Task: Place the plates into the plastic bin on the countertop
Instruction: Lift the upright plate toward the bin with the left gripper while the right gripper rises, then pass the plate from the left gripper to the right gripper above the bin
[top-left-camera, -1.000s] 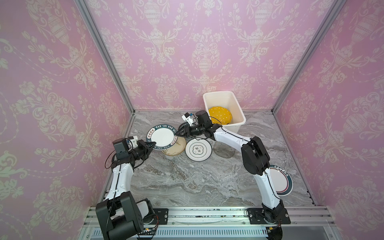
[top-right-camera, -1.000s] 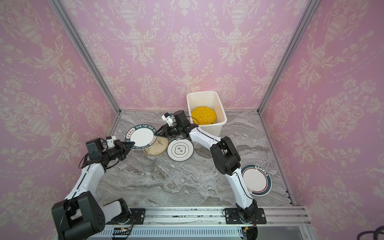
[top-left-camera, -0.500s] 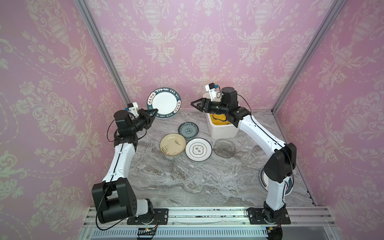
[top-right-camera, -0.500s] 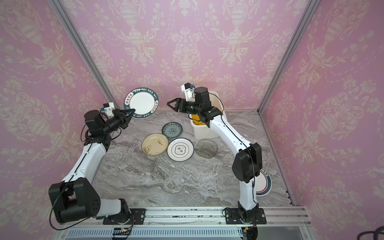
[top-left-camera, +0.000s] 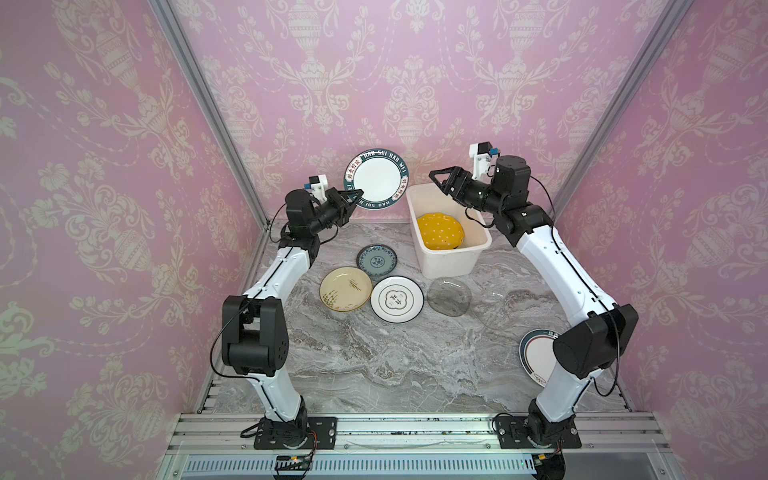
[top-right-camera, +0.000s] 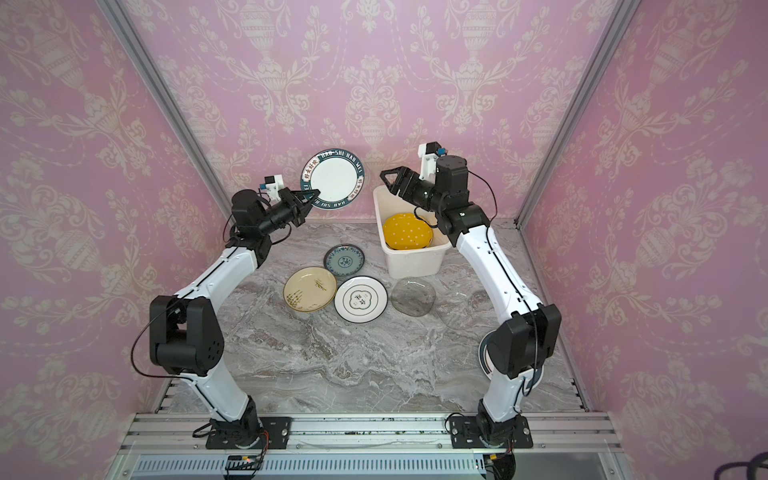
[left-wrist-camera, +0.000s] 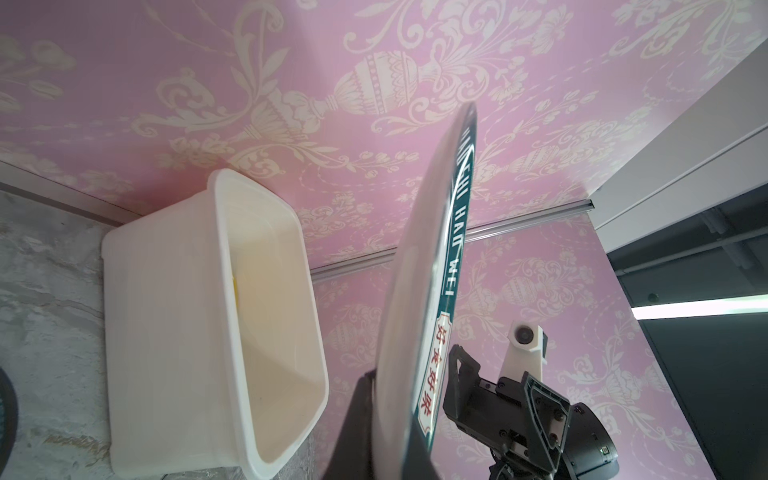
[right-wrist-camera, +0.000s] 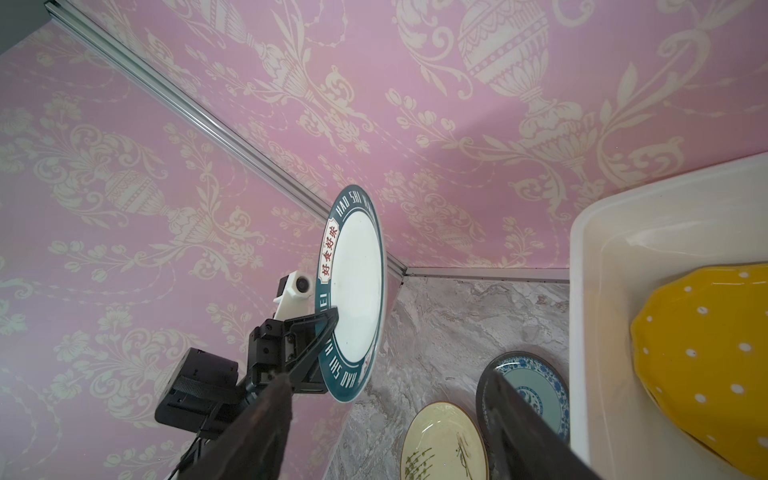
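Currently the left jaws pinch the lettered-rim plate (top-left-camera: 377, 179) at its lower rim, one jaw on the face and one behind. The plate stands on edge in the air, high over the back-left part of the bench (top-left-camera: 374, 374), white face towards the top cameras. It is just beside the plastic bin (top-left-camera: 449, 266), not over it. The left wrist view shows the plate nearly edge-on (left-wrist-camera: 432, 291), with the bin (left-wrist-camera: 166, 332) to one side.

Right jaws: spread wide, nothing between them. They hover above the bin's back-left corner, aimed at the held plate and clear of it. The right wrist view shows the gap, with the plate (right-wrist-camera: 353, 299) ahead.

The bin stands at the back edge of the bench, right of middle. Inside it lies a yellow dotted plate (top-left-camera: 440, 231), tilted.

Flat on the bench:
- blue-patterned plate (top-left-camera: 377, 260), left of the bin
- cream plate (top-left-camera: 345, 289) and white dark-rimmed plate (top-left-camera: 397, 299), side by side towards the middle; whether their rims touch I cannot tell
- clear glass plate (top-left-camera: 449, 296), just in front of the bin
- second clear glass plate (top-left-camera: 498, 309), faint, further right
- another dark-rimmed plate (top-left-camera: 536, 353), near the front-right corner, partly hidden by the right arm (top-left-camera: 590, 345)
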